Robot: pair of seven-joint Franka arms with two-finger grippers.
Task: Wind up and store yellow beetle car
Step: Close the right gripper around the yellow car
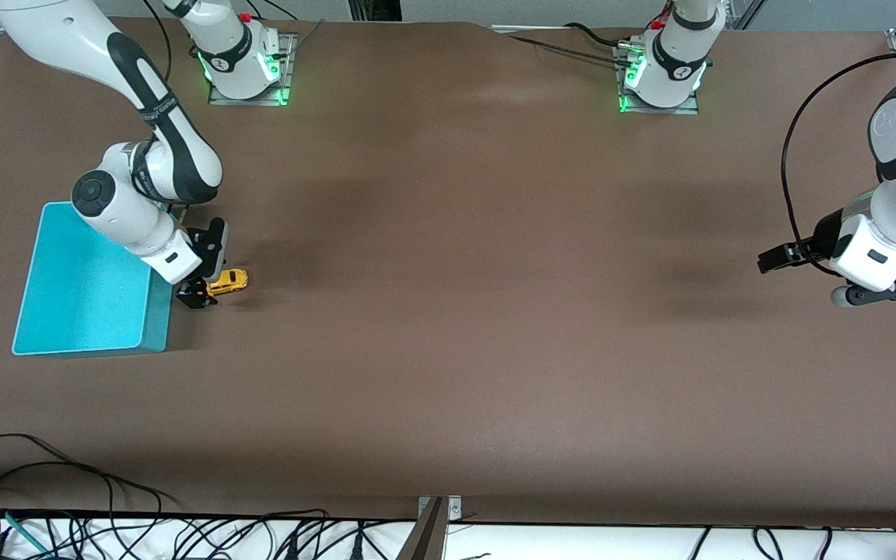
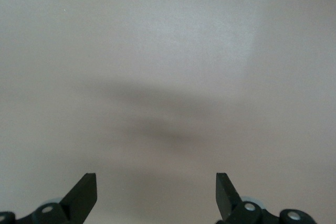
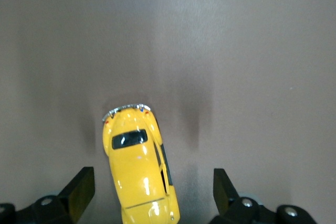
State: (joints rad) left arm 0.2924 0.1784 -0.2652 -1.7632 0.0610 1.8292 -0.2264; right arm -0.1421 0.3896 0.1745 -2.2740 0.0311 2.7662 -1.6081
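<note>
My right gripper (image 3: 149, 192) fingers spread wide around the yellow beetle car (image 3: 139, 169), not gripping. My left gripper (image 2: 156, 195) waits over bare desk (image 1: 495, 311), fingers wide.

Yellow beetle car (image 3: 140, 176) with dark windows, turquoise bin (image 1: 67, 311), brown table (image 1: 495, 311)

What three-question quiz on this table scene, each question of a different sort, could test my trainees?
1. True or false: the yellow beetle car lies inside the turquoise bin.
2. Which hand is over the car? A) right hand B) left hand
3. Fill in: the fingers of both hands stand ____.

Key:
1. False: it sits on the table beside the bin.
2. A; the left hand waits over bare table at its own end.
3. open
</note>
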